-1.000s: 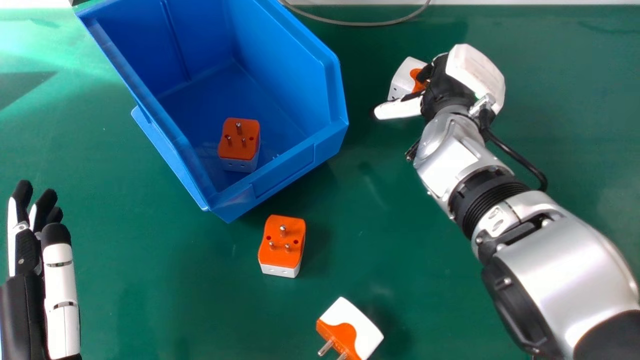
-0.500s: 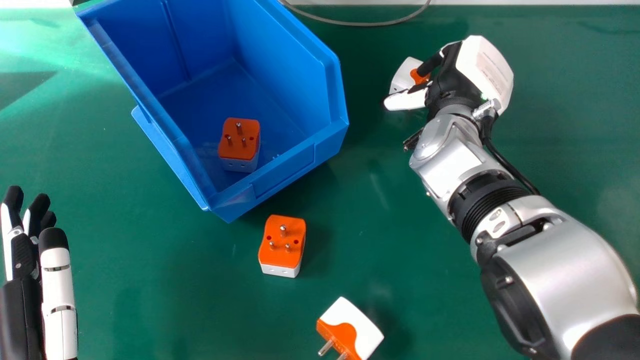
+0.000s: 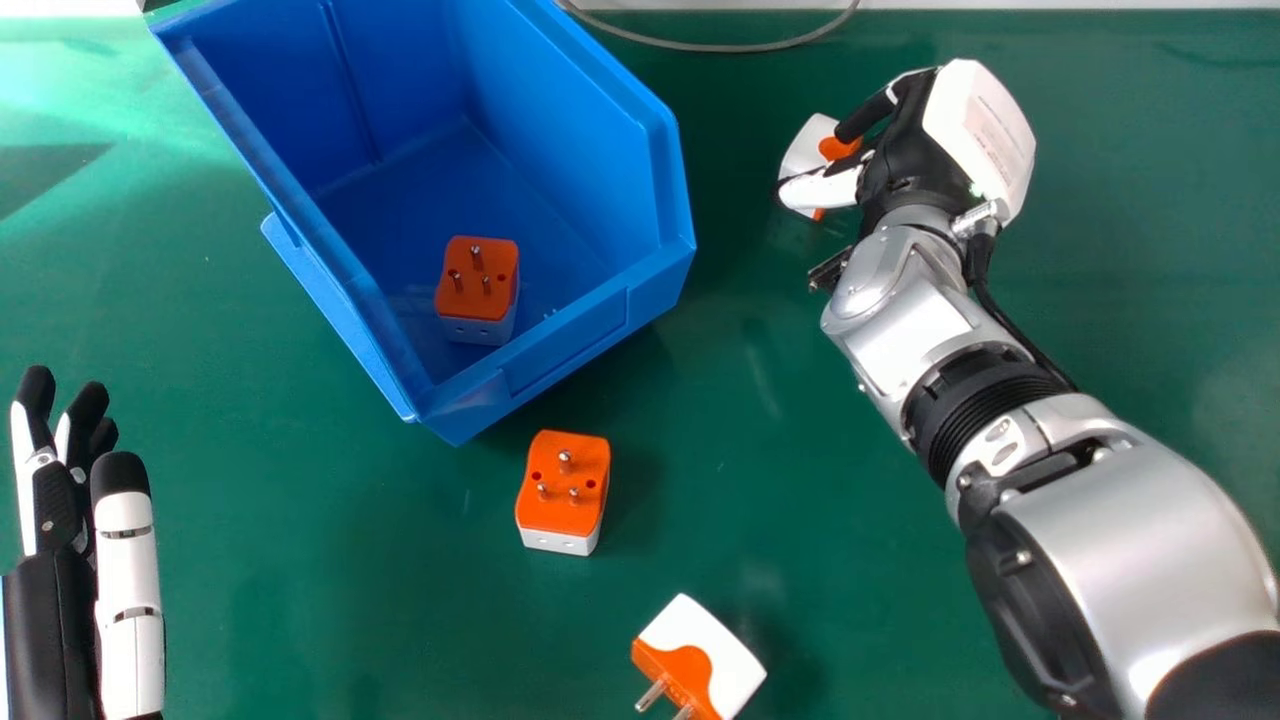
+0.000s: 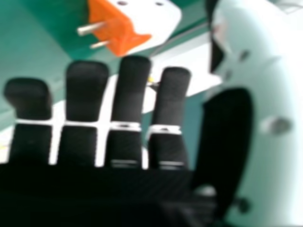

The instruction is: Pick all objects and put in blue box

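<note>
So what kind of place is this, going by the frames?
Looks like a robot test bench or lab, though the room itself can't be confirmed: a green work surface, a blue open-front bin with a plug adapter inside, and a loose grey cable at the far edge.

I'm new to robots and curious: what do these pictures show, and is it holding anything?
This is a two-armed robot. One picture looks down from its head, the other out from its right hand. On the green table is a blue box with a plug adaptor inside. Nearer the robot lie a prongs-up adaptor and a sideways one. The right hand is at a fourth adaptor, fingers straight, apparently not gripping it. The left hand is open, holding nothing.
</note>
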